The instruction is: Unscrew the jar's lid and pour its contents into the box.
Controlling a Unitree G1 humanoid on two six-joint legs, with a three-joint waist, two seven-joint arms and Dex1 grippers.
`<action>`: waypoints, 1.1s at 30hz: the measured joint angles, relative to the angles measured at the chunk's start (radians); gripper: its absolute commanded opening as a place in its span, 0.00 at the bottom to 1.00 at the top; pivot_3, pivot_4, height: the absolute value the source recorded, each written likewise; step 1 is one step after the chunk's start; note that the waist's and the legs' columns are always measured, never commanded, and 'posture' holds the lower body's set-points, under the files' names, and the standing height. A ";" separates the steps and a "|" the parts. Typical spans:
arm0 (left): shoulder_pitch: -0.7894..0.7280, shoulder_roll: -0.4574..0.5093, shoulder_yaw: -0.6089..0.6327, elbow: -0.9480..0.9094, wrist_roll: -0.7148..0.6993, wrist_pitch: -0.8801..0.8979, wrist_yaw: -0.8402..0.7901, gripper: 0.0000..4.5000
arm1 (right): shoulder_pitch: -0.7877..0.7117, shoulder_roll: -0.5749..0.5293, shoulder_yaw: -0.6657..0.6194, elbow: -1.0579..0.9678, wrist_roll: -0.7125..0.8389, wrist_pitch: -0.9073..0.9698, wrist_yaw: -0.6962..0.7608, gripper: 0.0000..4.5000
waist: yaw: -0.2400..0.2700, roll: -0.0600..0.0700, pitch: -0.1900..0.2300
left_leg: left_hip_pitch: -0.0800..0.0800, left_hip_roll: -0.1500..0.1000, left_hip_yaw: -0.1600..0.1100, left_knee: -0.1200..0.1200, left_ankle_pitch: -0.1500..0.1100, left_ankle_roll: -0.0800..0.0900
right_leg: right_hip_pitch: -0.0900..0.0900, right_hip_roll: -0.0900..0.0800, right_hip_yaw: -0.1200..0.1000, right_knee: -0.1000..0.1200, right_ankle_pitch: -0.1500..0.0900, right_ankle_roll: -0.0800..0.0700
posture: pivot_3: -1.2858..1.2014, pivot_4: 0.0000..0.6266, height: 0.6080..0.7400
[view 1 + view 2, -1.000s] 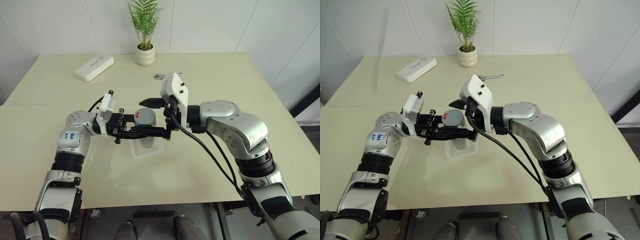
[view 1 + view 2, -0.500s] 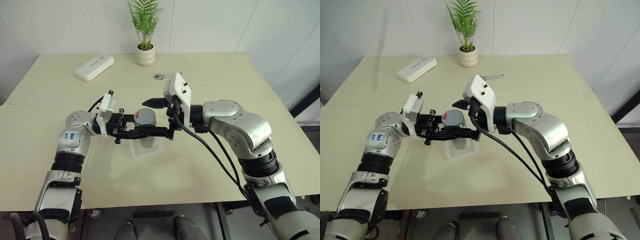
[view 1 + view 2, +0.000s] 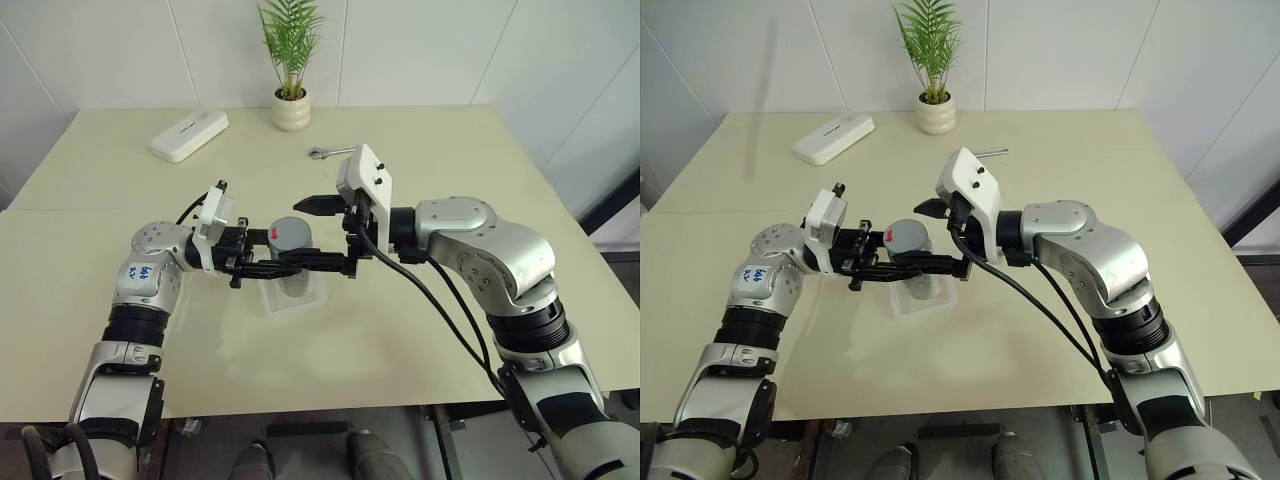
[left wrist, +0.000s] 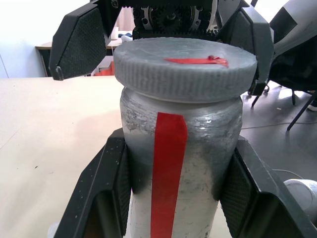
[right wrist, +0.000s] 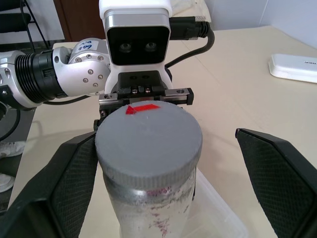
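A: From the head views, what differs from a second ago?

B: The right gripper [image 3: 318, 234] has drawn slightly back toward the right; the jar [image 3: 291, 245] stays upright over the box [image 3: 296, 296] on the surface [image 3: 420, 170].

A: And the left wrist view?

B: The left gripper [image 4: 176, 191] is clamped on the jar's body, lid [image 4: 184, 67] on; contents hidden.

A: The right wrist view?

B: Its fingers [image 5: 282, 173] stand apart either side of the lid; whether the near one touches it is unclear.
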 measured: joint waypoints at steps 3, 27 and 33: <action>0.000 0.000 0.000 0.000 0.000 0.000 0.000 0.44 | 0.001 -0.003 -0.006 -0.009 0.001 0.010 0.000 1.00 | 0.000 0.000 0.000 | 0.000 0.000 0.000 0.000 0.000 0.000 | 0.000 0.000 0.000 0.000 0.000 0.000 | 0.52 0.24 1.00; 0.000 0.000 0.000 0.000 0.000 0.000 0.000 0.44 | -0.013 0.034 -0.026 -0.023 0.027 0.021 0.015 1.00 | 0.000 0.000 0.000 | 0.000 0.000 0.000 0.000 0.000 0.000 | 0.000 0.000 0.000 0.000 0.000 0.000 | 0.52 0.24 1.00; 0.000 0.000 0.000 0.000 0.000 0.000 0.000 0.44 | -0.013 0.034 -0.026 -0.023 0.027 0.020 0.021 1.00 | 0.000 0.000 0.000 | 0.000 0.000 0.000 0.000 0.000 0.000 | 0.000 0.000 0.000 0.000 0.000 0.000 | 0.52 0.24 1.00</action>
